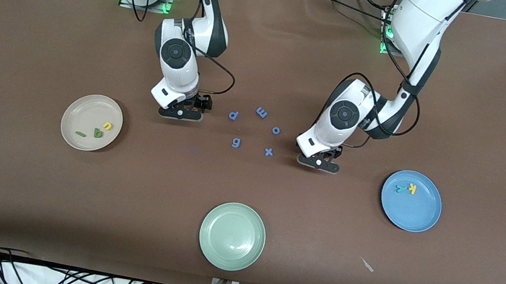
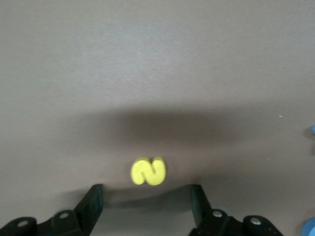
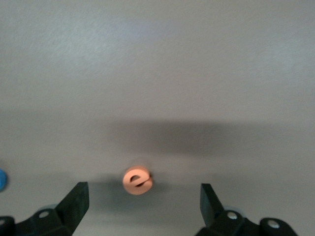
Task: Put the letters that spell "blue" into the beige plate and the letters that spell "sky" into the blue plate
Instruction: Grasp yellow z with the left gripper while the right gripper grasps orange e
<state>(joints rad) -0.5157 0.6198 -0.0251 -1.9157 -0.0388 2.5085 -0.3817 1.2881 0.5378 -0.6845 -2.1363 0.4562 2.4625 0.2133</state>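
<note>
My left gripper (image 1: pixel 318 163) hangs open low over the table, between the blue letters and the blue plate (image 1: pixel 416 216). In the left wrist view the yellow s (image 2: pixel 148 171) lies flat on the table just ahead of the open left gripper (image 2: pixel 146 204), untouched. My right gripper (image 1: pixel 180 113) is open low over the table, between the beige plate (image 1: pixel 80 112) and the blue letters. The orange e (image 3: pixel 138 181) lies just ahead of the open right gripper (image 3: pixel 143 201). The beige plate holds the green l (image 1: pixel 80 134), dark green b (image 1: pixel 98 133) and yellow u (image 1: pixel 107 126). In the blue plate lie the teal y (image 1: pixel 399 188) and yellow k (image 1: pixel 412 188).
Blue letters p (image 1: pixel 233 115), m (image 1: pixel 262 112), o (image 1: pixel 276 130), g (image 1: pixel 235 143) and x (image 1: pixel 269 152) lie between the two grippers. A pale green plate (image 1: pixel 232 236) sits nearer the front camera. A small pale scrap (image 1: pixel 367 265) lies on the brown table nearer the camera than the blue plate.
</note>
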